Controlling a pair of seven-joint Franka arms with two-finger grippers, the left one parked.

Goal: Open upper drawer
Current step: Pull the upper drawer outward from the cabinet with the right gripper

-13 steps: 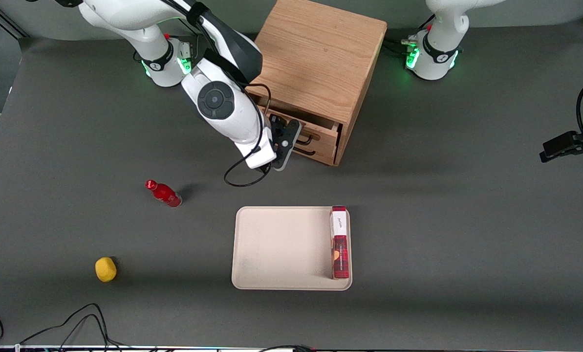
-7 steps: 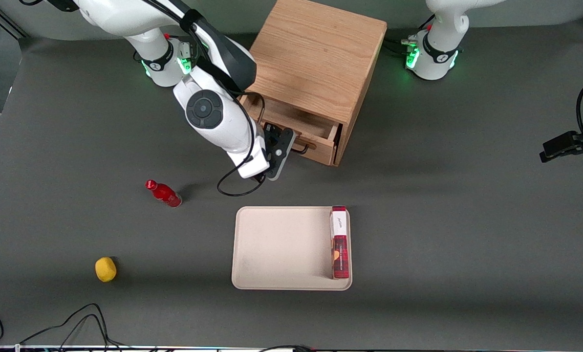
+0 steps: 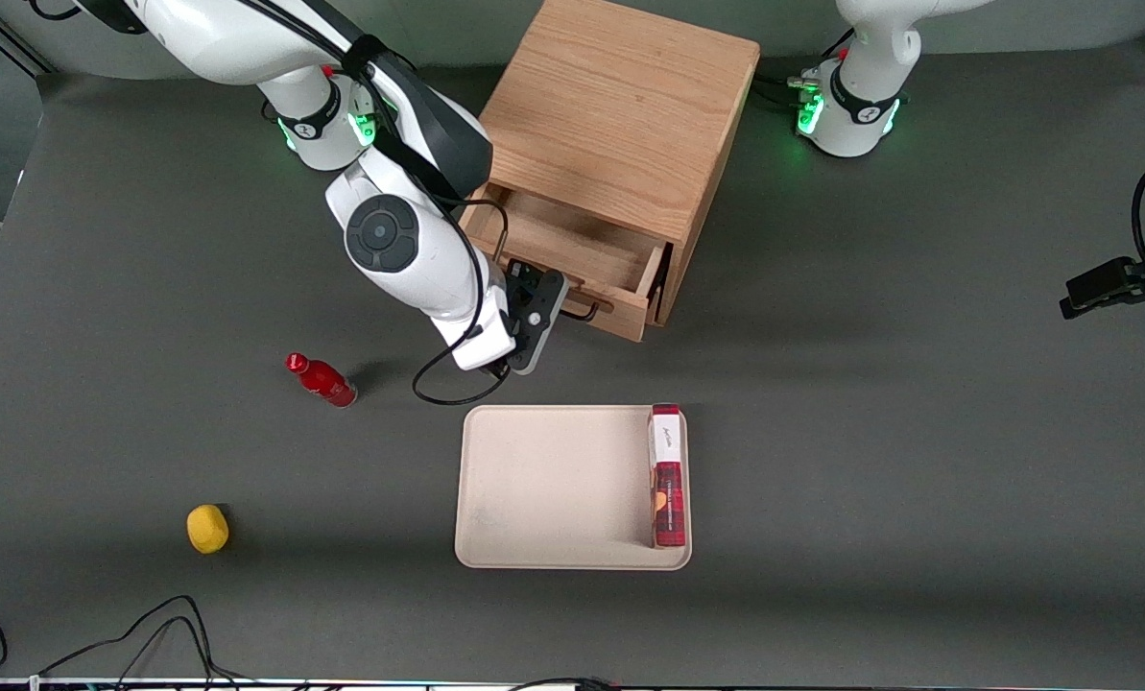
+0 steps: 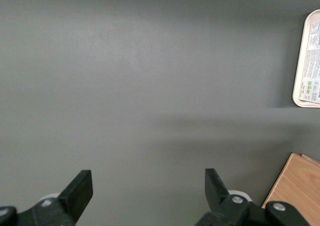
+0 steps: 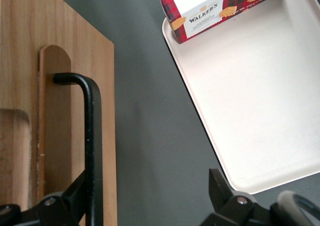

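Upper drawer: we see the upper drawer (image 3: 572,251) drawn partway out of the oak cabinet (image 3: 625,115), its bare-wood box exposed.
Gripper: the gripper (image 3: 560,305) sits at the drawer front, hooked on the black bar handle (image 5: 89,136); its fingers look spread wide, one finger (image 5: 80,193) resting against the bar.
Why: we judge the hook lets the arm pull straight outward.
Counter: the beige tray (image 3: 534,485) holding a Walkers shortbread box (image 3: 667,475) lies nearer the front camera.

The upper drawer (image 3: 572,254) is matt grained oak with a smooth black bar handle (image 5: 90,136).
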